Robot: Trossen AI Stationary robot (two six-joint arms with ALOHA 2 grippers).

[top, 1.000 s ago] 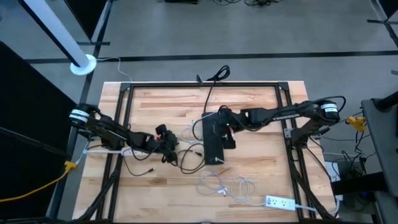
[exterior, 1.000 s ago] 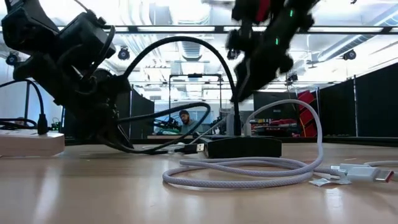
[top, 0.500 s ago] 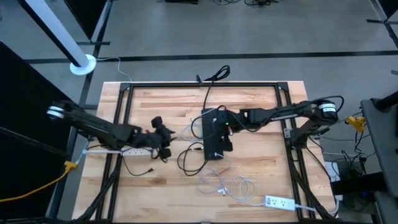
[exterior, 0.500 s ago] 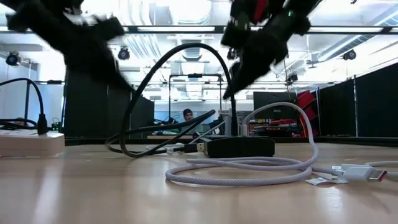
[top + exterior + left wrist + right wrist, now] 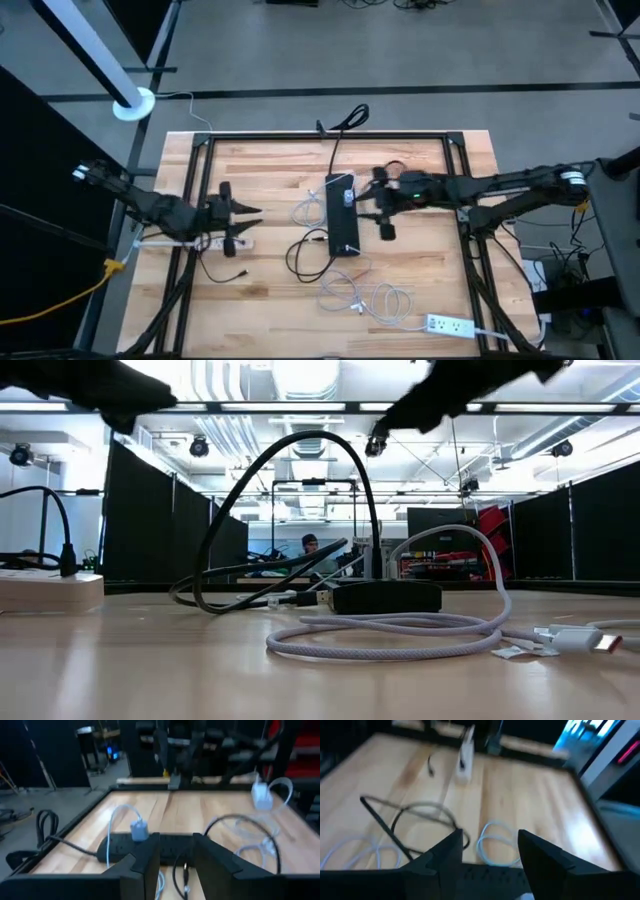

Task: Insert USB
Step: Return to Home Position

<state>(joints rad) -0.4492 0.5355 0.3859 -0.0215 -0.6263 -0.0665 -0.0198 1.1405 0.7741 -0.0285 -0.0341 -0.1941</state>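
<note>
Both arms held above the tabletop; both sets of jaws spread, nothing pinched.

The left gripper [image 5: 245, 214] is seen over the left part of the tabletop [image 5: 420, 160], near a white outlet extension [image 5: 190, 242]. The right gripper [image 5: 368, 203] is seen just right of the black outlet extension [image 5: 342, 235] at centre. The black cable [image 5: 315, 433] is arched up and comes down onto that extension; a white cable [image 5: 390, 651] is coiled in front.
</note>
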